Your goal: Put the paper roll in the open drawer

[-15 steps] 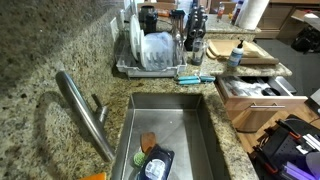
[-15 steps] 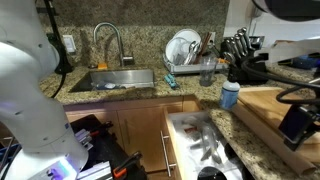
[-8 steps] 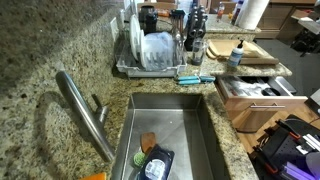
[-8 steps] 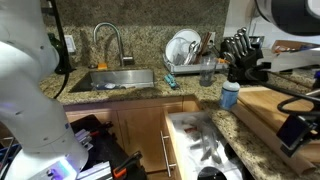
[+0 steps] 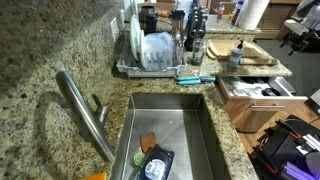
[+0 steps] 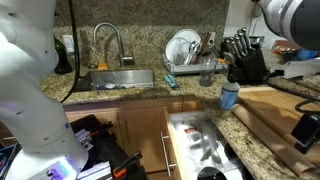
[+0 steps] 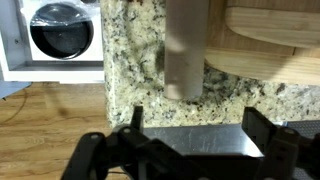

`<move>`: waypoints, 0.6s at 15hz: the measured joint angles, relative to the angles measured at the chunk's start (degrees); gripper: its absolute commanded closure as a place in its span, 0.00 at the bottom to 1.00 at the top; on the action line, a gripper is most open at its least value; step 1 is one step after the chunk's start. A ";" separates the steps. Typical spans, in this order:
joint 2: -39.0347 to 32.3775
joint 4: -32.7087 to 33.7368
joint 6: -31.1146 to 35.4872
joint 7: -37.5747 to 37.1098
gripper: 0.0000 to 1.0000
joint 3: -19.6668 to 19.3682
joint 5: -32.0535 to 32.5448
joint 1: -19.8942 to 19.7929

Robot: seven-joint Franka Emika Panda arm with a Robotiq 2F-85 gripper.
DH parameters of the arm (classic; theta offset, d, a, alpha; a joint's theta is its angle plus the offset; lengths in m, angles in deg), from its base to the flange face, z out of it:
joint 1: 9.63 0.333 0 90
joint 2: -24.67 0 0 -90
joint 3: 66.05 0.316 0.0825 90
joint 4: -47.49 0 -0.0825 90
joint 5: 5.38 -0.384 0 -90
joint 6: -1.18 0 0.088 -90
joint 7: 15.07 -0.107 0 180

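The white paper roll (image 5: 254, 13) stands upright at the far end of the granite counter, beyond the wooden cutting board (image 5: 243, 50). In the wrist view a pale cylinder (image 7: 185, 50) lies on the granite just ahead of my gripper (image 7: 195, 125). The gripper is open and empty, with its fingers spread either side and short of the cylinder. The open drawer (image 5: 256, 92) sits below the counter edge and holds utensils. It also shows in an exterior view (image 6: 200, 145). My gripper (image 6: 305, 128) is at the frame's right edge there.
A dish rack (image 5: 155, 50) with plates, a knife block (image 6: 245, 62) and a blue bottle (image 6: 230, 95) stand on the counter. The sink (image 5: 165, 130) with its faucet (image 5: 85, 110) is beside them. The white drawer with a round black dish in it stands open below.
My arm has shifted toward the far end of the counter; the gripper has slid away from the frame edge in an exterior view. The roll and drawer have not moved.
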 measured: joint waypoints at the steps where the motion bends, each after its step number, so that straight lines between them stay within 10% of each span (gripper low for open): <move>1: -0.14 0.23 0.03 -0.18 0.00 -0.03 0.00 0.11; 9: -6.06 4.28 -5.73 5.35 0.00 2.32 -3.70 -2.34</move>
